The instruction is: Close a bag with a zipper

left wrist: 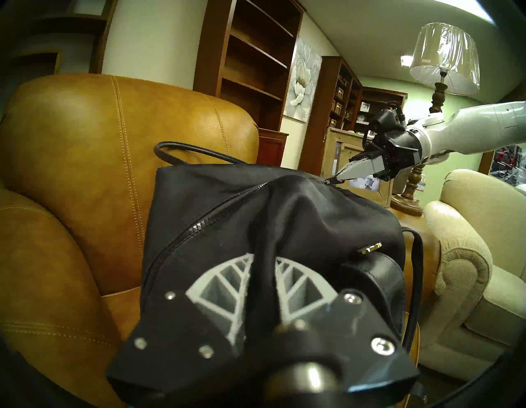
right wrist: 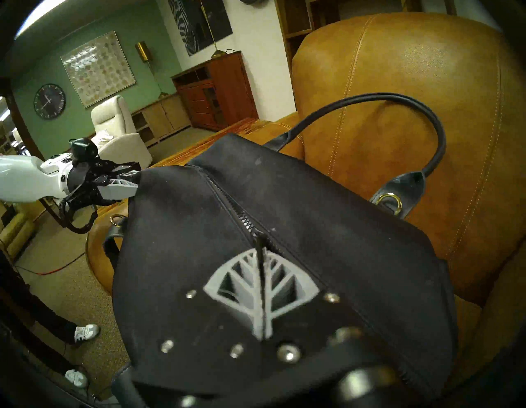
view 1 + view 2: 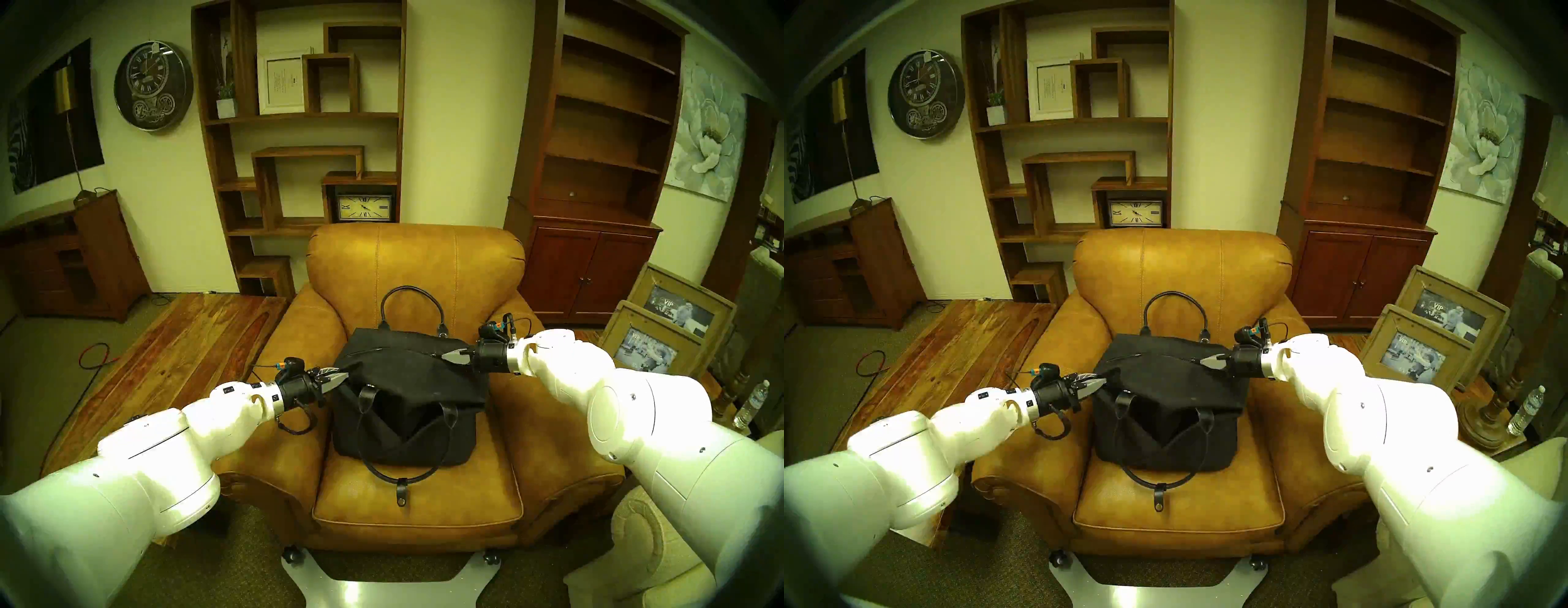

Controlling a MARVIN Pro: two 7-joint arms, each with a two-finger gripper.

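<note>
Since the bag [image 3: 407,390] is soft black fabric that sags and creases, it gives no resistance of its own; it probably needs tension from both ends or the zipper [image 2: 240,216] will bunch. It sits mid-frame in the head view on the seat of the tan armchair [image 3: 418,263], one loop handle [image 3: 411,303] up against the backrest, the other drooping over the front edge.

Left hand [image 3: 337,378], centre-left: fingers pinched on a fold of fabric at the bag's left end, cloth visibly tented between them in the left wrist view. Good anchor point.

Right hand [image 3: 452,356], centre-right: fully closed on the thin dark zipper pull [image 2: 260,248], which shows between the fingers in the right wrist view. Teeth behind it look meshed; the far right end is hidden by the hand, so I can't tell what remains.

Pull tab is small and likely slippery. Bag looks light, could drag on the leather.
</note>
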